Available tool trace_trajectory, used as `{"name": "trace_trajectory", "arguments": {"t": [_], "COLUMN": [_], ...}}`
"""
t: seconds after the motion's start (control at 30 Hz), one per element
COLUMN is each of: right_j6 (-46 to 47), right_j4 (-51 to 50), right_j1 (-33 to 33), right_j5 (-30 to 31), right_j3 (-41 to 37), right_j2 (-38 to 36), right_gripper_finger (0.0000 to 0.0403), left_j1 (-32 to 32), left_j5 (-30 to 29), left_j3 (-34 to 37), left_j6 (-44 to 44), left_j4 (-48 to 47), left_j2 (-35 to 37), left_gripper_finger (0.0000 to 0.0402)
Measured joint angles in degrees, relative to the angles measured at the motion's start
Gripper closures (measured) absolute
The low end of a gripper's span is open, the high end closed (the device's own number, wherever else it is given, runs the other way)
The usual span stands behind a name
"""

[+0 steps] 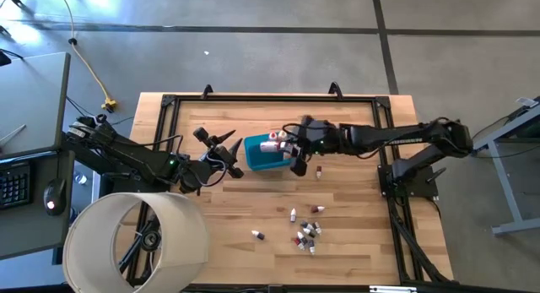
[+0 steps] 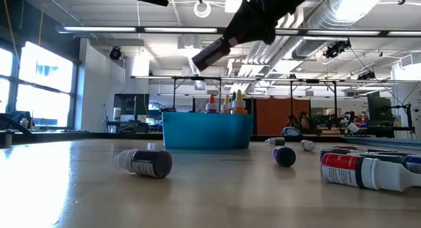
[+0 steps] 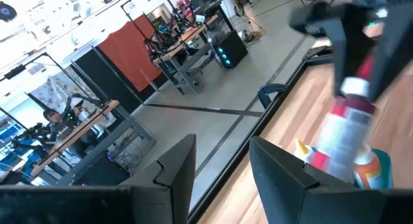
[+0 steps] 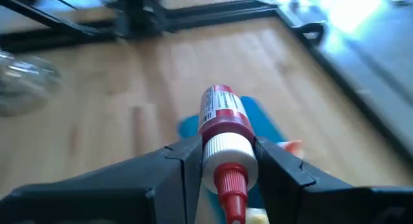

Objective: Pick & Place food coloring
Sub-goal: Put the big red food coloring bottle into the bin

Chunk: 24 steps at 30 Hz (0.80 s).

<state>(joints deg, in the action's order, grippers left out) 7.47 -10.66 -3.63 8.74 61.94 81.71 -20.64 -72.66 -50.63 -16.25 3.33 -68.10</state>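
One bottle held above the tub, more waiting on the boards

One red food-coloring bottle (image 4: 224, 124) sits pinched at its pale collar between the fingers of the right pincer (image 4: 222, 161), nozzle toward the wrist. In the high view this pincer (image 1: 291, 147) hangs at the centre of the frame, over the right edge of the blue tub (image 1: 260, 158), so the bottle is carried in the air, likely for lowering among the ones already inside. The low view shows it tilted, above the tub's upper left, with several capped bottles (image 2: 224, 103) standing upright inside, kept from rolling by the walls.

Left of the tub in the high view, the left pincer (image 1: 221, 149) waits with its fingers apart around nothing, clear of the drop.

Toward the lower centre-right of the high view, the remaining bottles (image 1: 307, 232) lie scattered on the wooden worktop (image 1: 211, 217), one vial (image 1: 257, 235) off by itself, all on their sides and well apart from the tub.
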Motion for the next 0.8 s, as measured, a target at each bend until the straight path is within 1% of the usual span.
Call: {"name": "trace_trajectory", "arguments": {"t": [0.07,0.17,0.3,0.47,0.53,0.67,0.8], "right_j6": [-2.38,-5.03,-6.82,-12.14,-13.79,-17.04,-18.61], "right_j4": [-6.94,-15.13,-28.55,-42.06,-45.58,-56.53,-63.6], "right_j1": [0.46,0.69,0.6,0.6,0.58,-0.45,-2.13], "right_j5": [3.42,4.87,3.87,-3.96,-3.89,-2.92,-2.64], "right_j3": [4.0,10.92,20.32,31.82,37.19,48.42,57.2], "right_j2": [0.55,2.76,9.32,20.72,24.69,32.62,38.47], "right_gripper_finger": [0.029,0.029,0.029,0.029,0.0288,0.0277,0.0284], "left_j1": [0.0,0.0,0.02,0.02,0.02,0.02,0.02], "left_j5": [0.0,-0.01,-0.02,-0.02,-0.02,-0.01,-0.18], "left_j3": [0.0,0.0,0.0,0.0,0.0,0.0,0.02], "left_j6": [0.01,0.01,0.01,0.0,0.02,0.0,-0.01], "left_j4": [0.02,0.12,0.24,0.22,0.2,0.06,-0.49], "left_j2": [0.0,0.0,0.0,0.0,0.0,0.0,0.0], "left_gripper_finger": [0.0259,0.0259,0.0259,0.0259,0.0259,0.0259,0.0259]}}
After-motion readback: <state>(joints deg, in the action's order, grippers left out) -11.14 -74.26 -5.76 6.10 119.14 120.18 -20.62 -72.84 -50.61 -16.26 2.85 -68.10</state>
